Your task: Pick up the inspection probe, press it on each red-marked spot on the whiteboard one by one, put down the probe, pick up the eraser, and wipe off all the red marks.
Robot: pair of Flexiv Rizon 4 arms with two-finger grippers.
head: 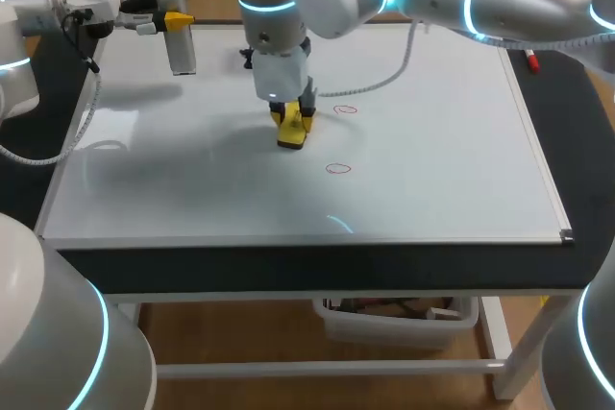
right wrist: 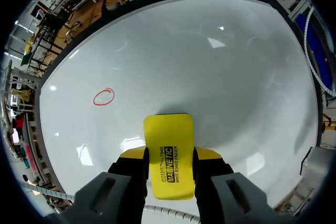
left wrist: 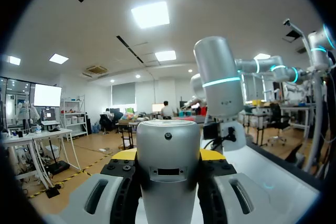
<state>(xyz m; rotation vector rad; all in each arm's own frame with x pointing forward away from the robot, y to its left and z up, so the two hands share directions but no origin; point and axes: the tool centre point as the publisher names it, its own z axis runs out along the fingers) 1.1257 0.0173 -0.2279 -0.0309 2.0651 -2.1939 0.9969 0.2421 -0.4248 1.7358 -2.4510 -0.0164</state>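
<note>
Whiteboard (head: 432, 160) covers the tabletop and carries two red circles, a far circle (head: 346, 109) and a near circle (head: 338, 168). The right wrist view catches only one red circle (right wrist: 103, 96). Just left of them the right gripper (head: 293, 122) clamps the single yellow eraser (head: 292, 136), seemingly touching the board. At the far left, the left gripper (head: 176, 21) grips the one silver probe (head: 183, 50) above the surface. One red marker (head: 529, 60) lies far right.

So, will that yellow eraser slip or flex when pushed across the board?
Probably stiff: the eraser shows a straight, blocky shape in the right gripper. Likely light, since it fits between two fingers. It may glide easily on the glossy whiteboard.
</note>
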